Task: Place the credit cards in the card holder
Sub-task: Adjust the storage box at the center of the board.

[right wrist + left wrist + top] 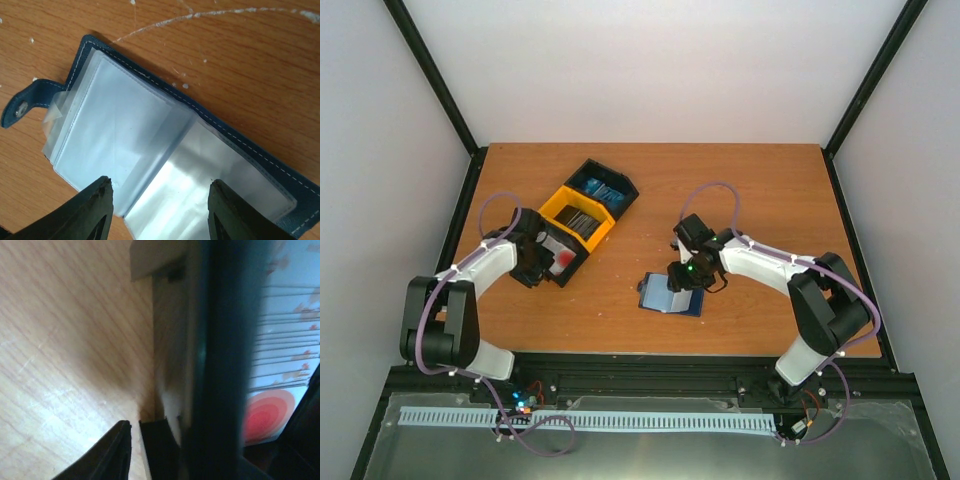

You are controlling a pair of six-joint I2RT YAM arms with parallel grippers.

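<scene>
The card holder (672,297) lies open on the table, its clear pockets (150,140) facing up inside a navy stitched cover. My right gripper (685,278) hangs low over it, open, one fingertip over each half (162,187). The credit cards stand in a three-part bin: blue ones (604,188), dark grey ones (582,220), and white ones with a red circle (561,261) (272,410). My left gripper (538,256) is at the near compartment's outer wall (225,360). Its jaws (136,424) stand a narrow gap apart, with the bin's dark wall showing between them.
The black-and-yellow bin (560,205) sits slanted at the table's left centre. The holder's snap tab (20,107) sticks out from its left edge. Black frame posts stand at the back corners. A rail (640,372) runs along the near edge.
</scene>
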